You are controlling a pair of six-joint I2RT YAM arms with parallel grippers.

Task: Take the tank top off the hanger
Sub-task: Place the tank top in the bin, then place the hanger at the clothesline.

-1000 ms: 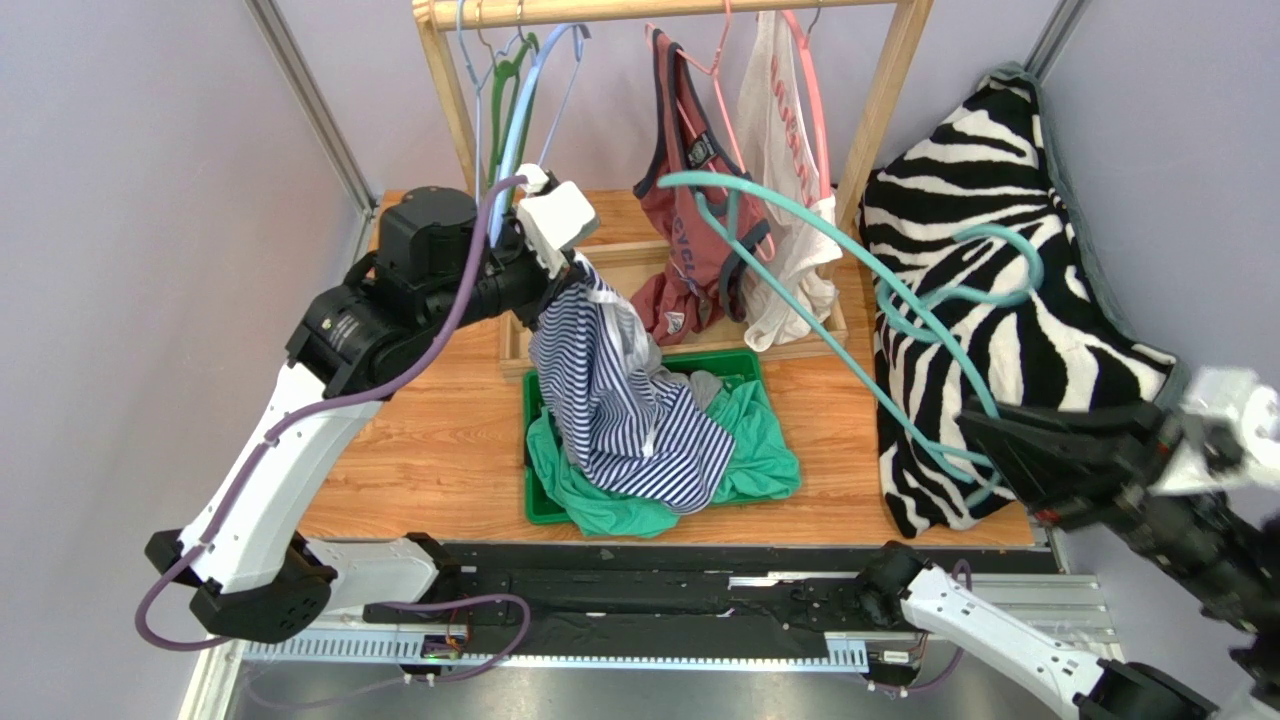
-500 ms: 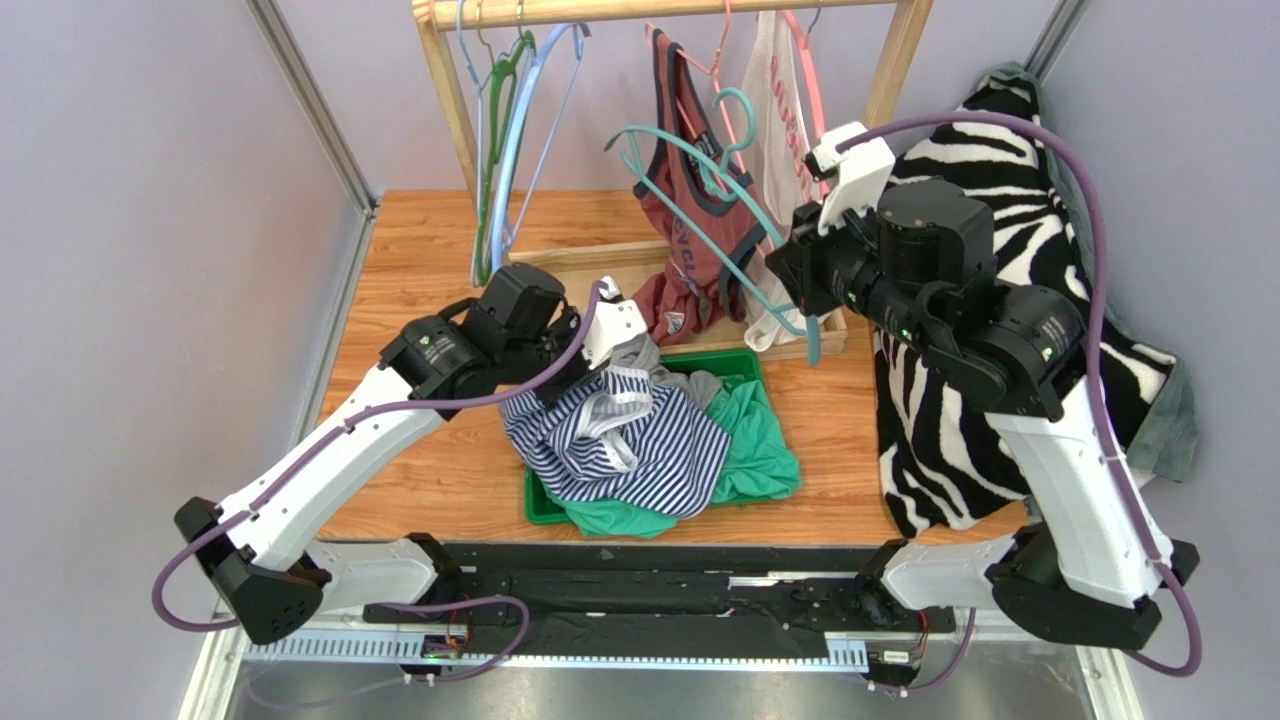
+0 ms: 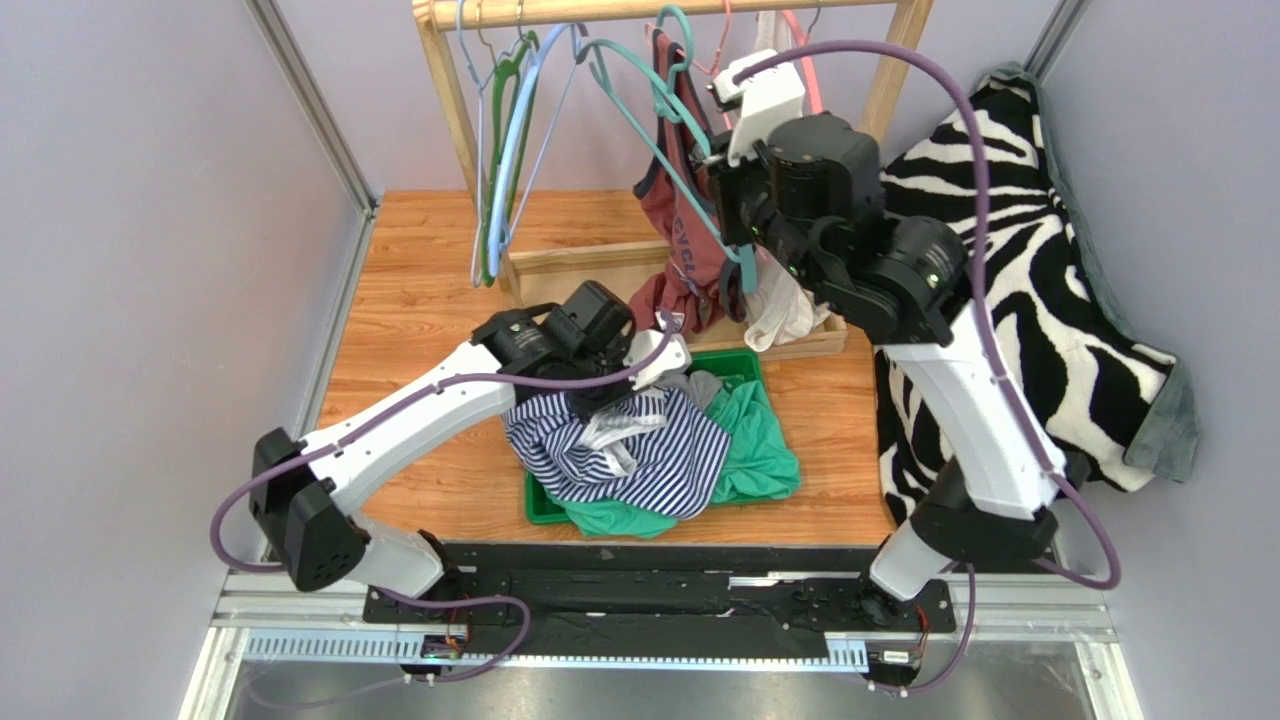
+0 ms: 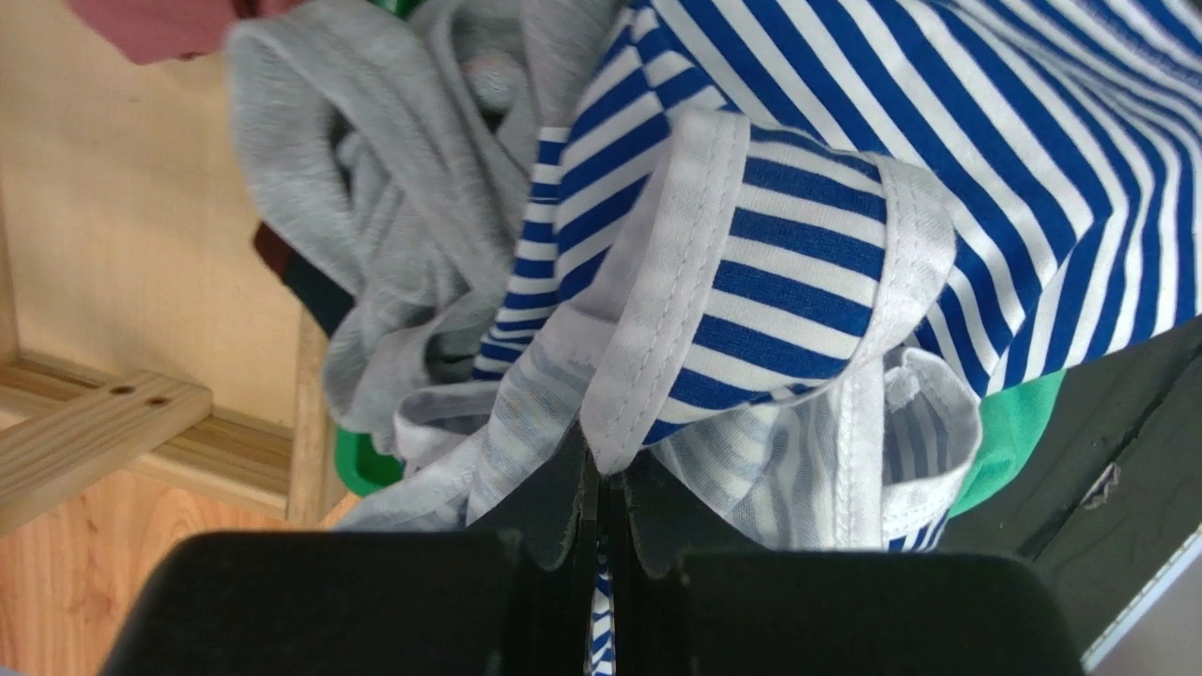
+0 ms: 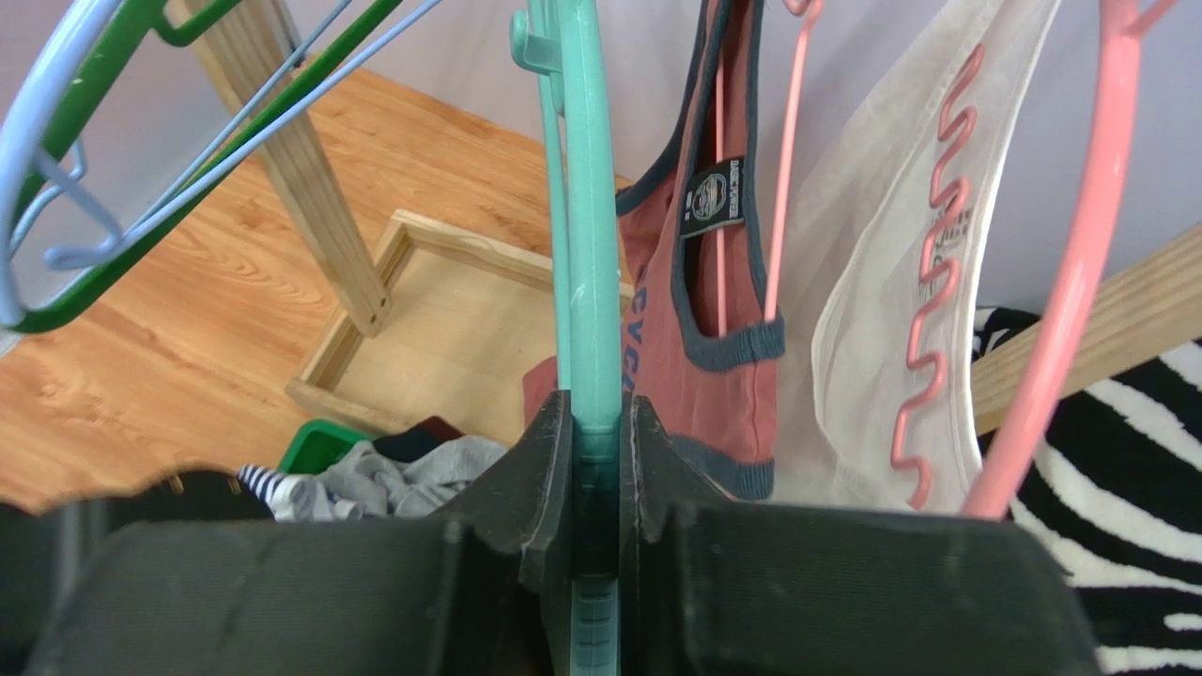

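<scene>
The blue-and-white striped tank top (image 3: 639, 450) lies bunched on the clothes in the green bin (image 3: 744, 360), free of any hanger. My left gripper (image 3: 658, 371) is shut on its white-trimmed edge; in the left wrist view the pinched fold (image 4: 790, 282) sits just above the closed gripper (image 4: 604, 458). My right gripper (image 3: 735, 240) is shut on the bare teal hanger (image 3: 661, 143) and holds it up by the wooden rack rail (image 3: 601, 12), its hook close to the rail. In the right wrist view the hanger (image 5: 586, 211) rises from the closed gripper (image 5: 596, 416).
A maroon tank top (image 3: 684, 263) and a white one (image 3: 781, 300) hang on pink hangers beside the teal hanger. Empty green and blue hangers (image 3: 504, 150) hang at the rail's left. A zebra blanket (image 3: 1052, 300) lies at the right. Green and grey clothes fill the bin.
My left gripper has lowered the striped top from mid-air into the bin. My right arm has swung the teal hanger from the far right up to the rack rail.
</scene>
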